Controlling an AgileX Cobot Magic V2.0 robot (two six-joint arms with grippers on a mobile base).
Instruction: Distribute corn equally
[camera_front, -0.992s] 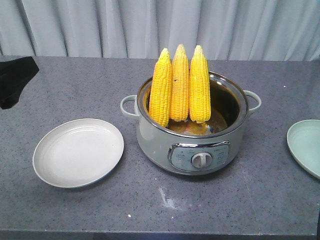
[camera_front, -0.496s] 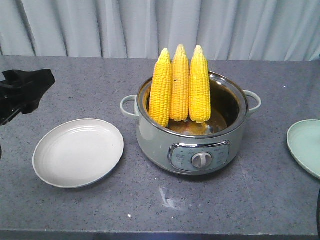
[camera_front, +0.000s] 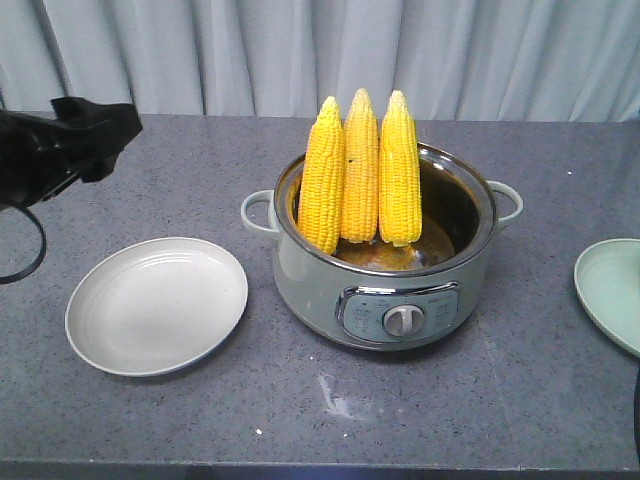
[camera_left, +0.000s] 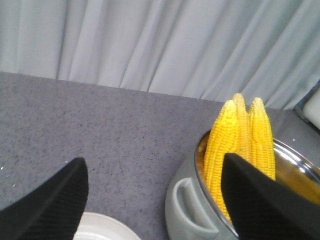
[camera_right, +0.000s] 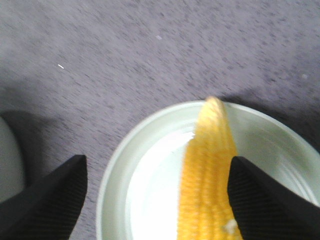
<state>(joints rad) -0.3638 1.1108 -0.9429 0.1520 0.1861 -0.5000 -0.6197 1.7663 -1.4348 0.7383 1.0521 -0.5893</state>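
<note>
At mid-tabletop, a grey-green cooker pot with side handles and a dial on the near wall. Inside the pot, three corn cobs, upright and pressed side by side, pale tips up, leaning against the far-left part of the rim and rising well above it. To the left of the pot, just beside it but apart, a white plate flat on the tabletop. To the right of the pot, well apart and cut by the edge of the front view, a pale green plate. On that plate, seen from the right wrist, a fourth cob lying flat, tip pointing away towards the rim. Above it the right pincer, spread wide, one dark finger on either side of the cob and clear of it, gripping nothing. Far left of the pot and above the tabletop, the left pincer, likewise wide open with nothing between its fingers, facing the pot and the standing cobs. Behind the pot, along the far edge of the tabletop, a pale pleated curtain
</note>
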